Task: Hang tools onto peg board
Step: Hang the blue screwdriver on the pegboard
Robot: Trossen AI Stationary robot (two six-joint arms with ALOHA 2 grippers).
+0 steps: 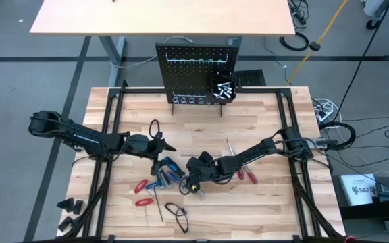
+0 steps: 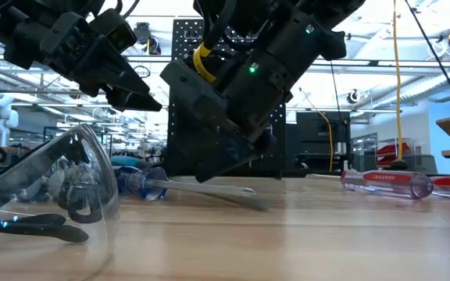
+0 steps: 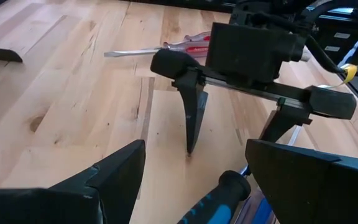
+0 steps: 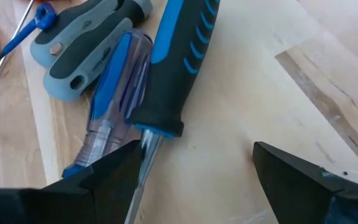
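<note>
- The right tool (image 1: 193, 181) is low over the middle of the bench (image 1: 262, 209), fingers spread wide with nothing between them — it sits just beside the pile of tools.
- In the right wrist view, a black-and-blue-handled screwdriver (image 4: 169, 68) lies on the wood just ahead of the spread fingers, its metal shaft running down beside one finger (image 4: 98, 180); a clear blue-handled screwdriver (image 4: 114, 99) and a grey-handled tool (image 4: 82, 46) lie against it.
- The left tool (image 1: 164, 145) hovers above the bench close to the same pile, also wide open and empty.
- Red T-handled hex keys lie toward the front edge, near a pair of safety glasses (image 1: 176, 212).
- Two red-handled screwdrivers (image 1: 245, 172) lie on the right of the pile, under the right arm.
- The peg board (image 1: 194, 71) stands upright at the far edge of the bench, well apart from both tools — its small black bin (image 1: 225, 89) holds silver bits.
</note>
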